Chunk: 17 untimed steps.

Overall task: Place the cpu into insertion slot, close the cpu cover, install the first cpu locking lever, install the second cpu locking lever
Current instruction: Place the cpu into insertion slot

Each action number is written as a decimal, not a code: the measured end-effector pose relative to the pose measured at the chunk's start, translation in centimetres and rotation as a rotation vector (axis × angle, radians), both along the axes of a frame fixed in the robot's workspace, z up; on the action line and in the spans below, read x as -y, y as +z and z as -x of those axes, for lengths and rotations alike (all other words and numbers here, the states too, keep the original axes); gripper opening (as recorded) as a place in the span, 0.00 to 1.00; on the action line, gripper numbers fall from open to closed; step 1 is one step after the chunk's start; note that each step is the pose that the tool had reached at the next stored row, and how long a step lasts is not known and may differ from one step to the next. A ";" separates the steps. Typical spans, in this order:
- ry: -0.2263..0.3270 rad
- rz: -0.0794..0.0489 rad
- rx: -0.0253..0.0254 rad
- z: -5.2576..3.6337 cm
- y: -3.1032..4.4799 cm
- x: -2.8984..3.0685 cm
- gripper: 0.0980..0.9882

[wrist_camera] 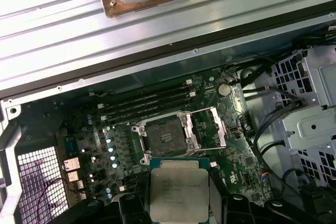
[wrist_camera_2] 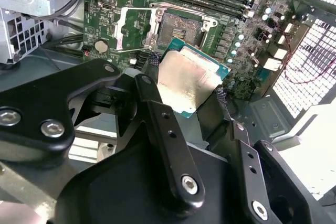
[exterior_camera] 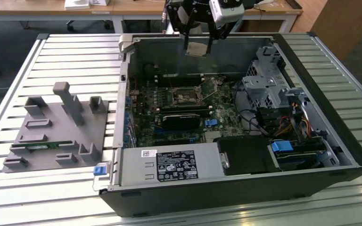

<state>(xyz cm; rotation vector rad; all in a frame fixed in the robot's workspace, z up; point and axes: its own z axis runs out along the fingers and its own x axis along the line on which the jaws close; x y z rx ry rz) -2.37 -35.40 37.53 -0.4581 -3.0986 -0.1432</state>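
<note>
The step in hand appears to be placing the chip. The fingers are clenched on two opposite edges of the cpu, silvery face up, and they hang inside the open top of the computer case, well above the motherboard. The insertion slot lies below and a little ahead of the fingertips, apart from the chip. The cpu cover is swung open just beside the slot, so I judge the way down to be clear.

To do this well, the chip's outline should be squared to the slot's rim before any descent. The chip should be kept level and brought straight down. Sliding it sideways over the contact field could damage the contacts. The grip looks narrow, so a slow approach seems wise.

The case rests on a slatted tabletop. Below the fingers it holds the motherboard. Far from the fingers, against the near wall, sits a grey power supply. To one side of the fingers are a metal drive cage and bundled cables. Outside the case, well away from the fingers, a grey fixture tray carries a small green strip in one recess. The slot itself is empty.
</note>
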 end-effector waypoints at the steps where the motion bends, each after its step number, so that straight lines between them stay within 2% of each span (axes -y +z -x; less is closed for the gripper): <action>1: -0.003 0.000 0.0000 0.00 0.00 0.00 0.50; 17: -0.051 0.000 0.0000 0.02 0.00 0.00 0.50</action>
